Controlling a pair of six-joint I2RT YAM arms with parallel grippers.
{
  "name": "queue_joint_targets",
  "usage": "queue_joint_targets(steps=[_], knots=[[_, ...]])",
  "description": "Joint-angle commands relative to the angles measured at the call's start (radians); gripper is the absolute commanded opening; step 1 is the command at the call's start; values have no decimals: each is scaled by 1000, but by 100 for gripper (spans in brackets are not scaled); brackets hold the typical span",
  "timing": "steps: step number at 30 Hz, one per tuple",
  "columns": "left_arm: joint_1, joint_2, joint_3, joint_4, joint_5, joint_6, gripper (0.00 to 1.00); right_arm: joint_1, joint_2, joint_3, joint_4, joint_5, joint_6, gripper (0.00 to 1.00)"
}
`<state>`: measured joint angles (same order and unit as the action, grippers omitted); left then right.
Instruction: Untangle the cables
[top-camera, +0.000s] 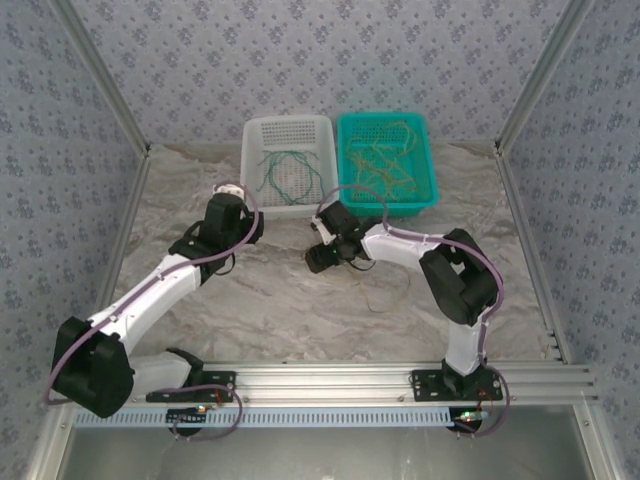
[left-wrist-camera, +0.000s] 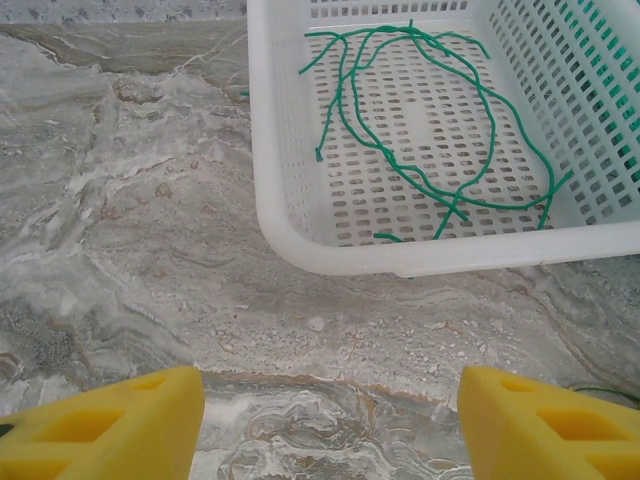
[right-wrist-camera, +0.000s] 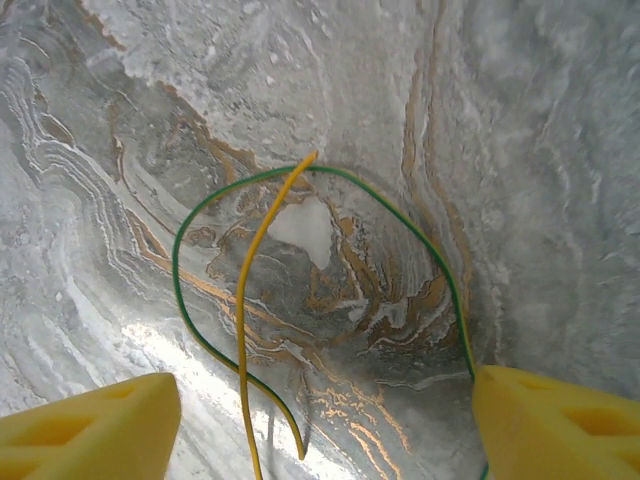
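Currently, open marbled grey tabletop (top-camera: 280, 310) is noted before the white perforated plastic basket (left-wrist-camera: 300, 240), its near rim just ahead of the left gripper (left-wrist-camera: 330, 420), which is spread wide and holds nothing. Dark green cables (left-wrist-camera: 453, 205) lie inside the basket. The right gripper (right-wrist-camera: 325, 420), likewise spread wide and empty, is held over one green strand (right-wrist-camera: 176, 270) and one yellow strand (right-wrist-camera: 243, 300) on the table. Tan cables (top-camera: 385, 165) are seen in the teal plastic basket (top-camera: 425, 195).

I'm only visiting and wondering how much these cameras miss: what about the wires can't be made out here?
- Top view: the tangle of wires in the teal basket is too small to follow strand by strand.
- Right wrist view: the yellow wire and green wire run off the bottom edge, so where they lead is unseen.
- Left wrist view: the white basket runs past the top edge, cutting off its far end.
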<state>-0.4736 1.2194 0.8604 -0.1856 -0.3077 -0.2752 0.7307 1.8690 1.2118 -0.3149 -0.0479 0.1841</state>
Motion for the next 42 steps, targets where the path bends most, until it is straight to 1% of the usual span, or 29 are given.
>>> queue_joint_targets(steps=[1,2,4,5,7,9,10,12,16,19,24,29,36,37,39,42], knots=[[-5,5,2,23,-25,-3,68,27,-55,67,-128,188,34,85],[-5,9,3,23,-22,0,68,27,-56,81,-165,222,58,86],[-5,16,9,23,-22,8,68,34,-82,76,-196,222,71,87],[-5,20,10,24,-28,7,68,40,-99,59,-201,244,85,87],[-5,27,12,24,-28,8,68,40,-140,18,-226,293,146,95],[-5,31,12,23,-21,8,68,16,-167,-10,-240,265,181,99],[-4,32,11,27,-17,5,68,-4,-170,-52,-242,214,186,100],[-3,39,11,36,-9,5,68,-39,-149,-70,-247,112,186,100],[-3,57,32,29,9,8,68,-56,-107,-92,-239,49,223,100],[-3,57,34,21,11,6,68,-51,-70,-76,-248,50,258,100],[-3,43,17,25,12,1,68,-6,11,-53,-184,56,244,100],[-3,31,7,28,19,-2,68,25,31,-54,-82,-13,214,100],[-3,28,-4,48,29,-7,68,35,44,-28,-20,-102,215,100],[-3,29,-4,47,34,-8,68,38,52,14,-21,-106,213,100],[-3,29,-4,48,35,-8,68,49,71,48,-40,-99,207,100],[-3,25,-5,48,32,-2,68,79,124,115,-88,-26,191,100]])
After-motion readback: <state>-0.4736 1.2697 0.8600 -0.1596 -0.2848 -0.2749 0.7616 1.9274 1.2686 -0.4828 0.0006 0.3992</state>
